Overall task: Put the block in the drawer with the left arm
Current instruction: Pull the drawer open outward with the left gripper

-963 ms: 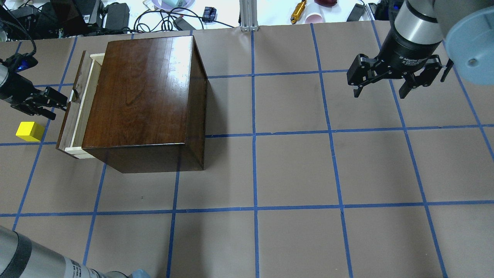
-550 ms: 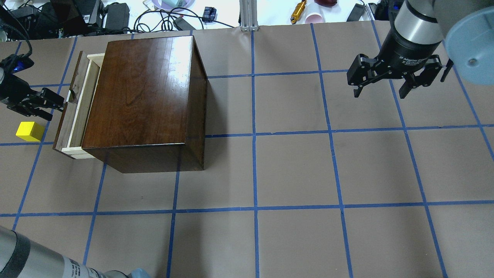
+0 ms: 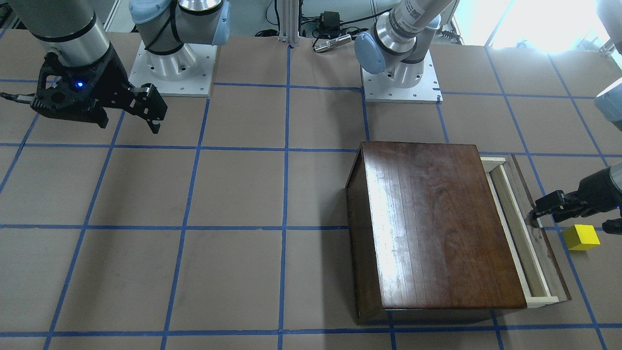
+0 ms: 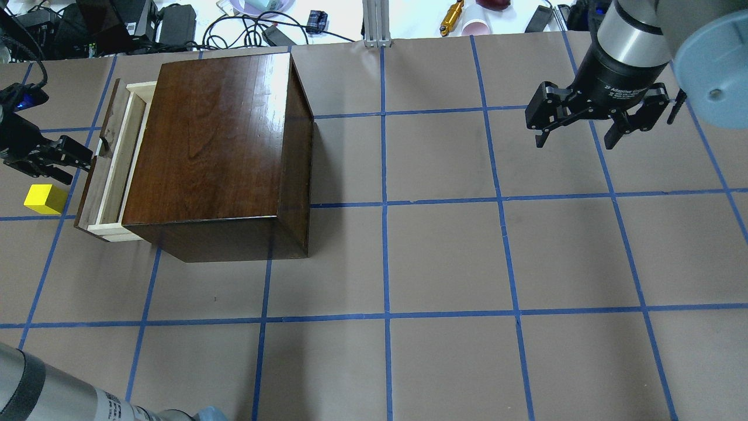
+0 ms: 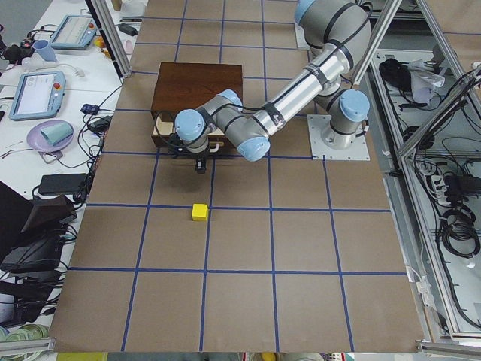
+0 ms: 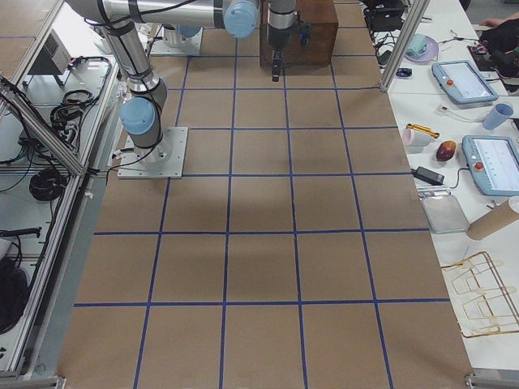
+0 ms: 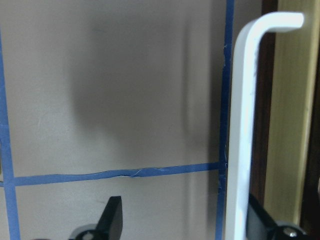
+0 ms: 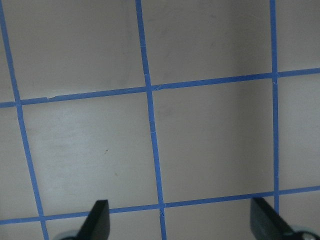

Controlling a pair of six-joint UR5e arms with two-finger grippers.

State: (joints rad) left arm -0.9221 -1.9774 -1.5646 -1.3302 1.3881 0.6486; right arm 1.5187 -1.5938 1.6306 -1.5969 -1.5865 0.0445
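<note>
White lettering rings the black collar of the right hand (image 4: 575, 143); the word "Adaptive" can be read, the rest is too small to make out.

There is one block (image 4: 44, 199), one dark glossy box (image 4: 216, 140) with one drawer (image 4: 93, 175), and two arms with one hand each.

The drawer stands partly out of the box, and its inside shows only bare pale wood. The block is not in it. The block lies on the desk (image 4: 444, 257) near the left hand (image 4: 75, 159), off to the side of the fingers that faces away from the box, apart from them and outside the drawer's dark front panel.

The left arm (image 5: 293, 98) reaches low across the desk, and its hand points nearly straight down, at the drawer front's pull. The fingers are spread wide. In the wrist view the pale pull (image 7: 240, 125) runs between them, close against the inner side of the finger nearer the drawer, while the other finger stands well clear over the desk and its blue tape lines.

The right hand hangs above the desk well apart from the box, with its fingers spread and nothing between them. Under it the wrist view shows only desk surface and tape
</note>
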